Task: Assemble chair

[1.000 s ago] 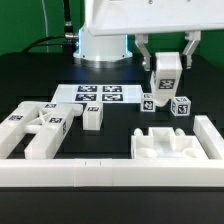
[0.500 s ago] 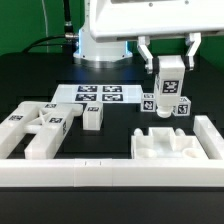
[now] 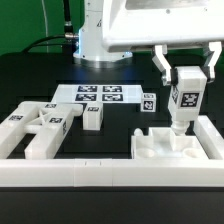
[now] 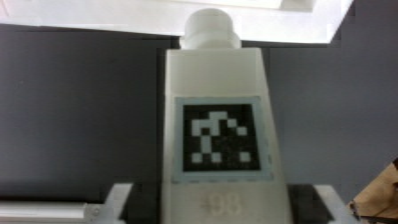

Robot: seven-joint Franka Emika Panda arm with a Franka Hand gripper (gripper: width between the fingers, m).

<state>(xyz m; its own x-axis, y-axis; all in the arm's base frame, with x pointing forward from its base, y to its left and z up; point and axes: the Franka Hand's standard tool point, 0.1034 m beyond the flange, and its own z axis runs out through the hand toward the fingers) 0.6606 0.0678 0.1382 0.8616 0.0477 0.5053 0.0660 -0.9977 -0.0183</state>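
Chair leg (image 3: 185, 92) glossy white, black-and-white tag (image 4: 217, 135); table (image 3: 115, 130) black.

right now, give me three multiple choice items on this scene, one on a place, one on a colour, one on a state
1. Where is the chair leg? A at the seat slab, on the exterior view's right; B at the exterior view's far left; C out of view.
2. What colour is the table? A white; B black; C red.
3. The tool is: A open and empty; B shut on the chair leg; C hidden.
Answers: 1 A, the leg hangs upright by the slab's far corner; 2 B, the bare surface is black; 3 B, fingers clamp the leg's sides.
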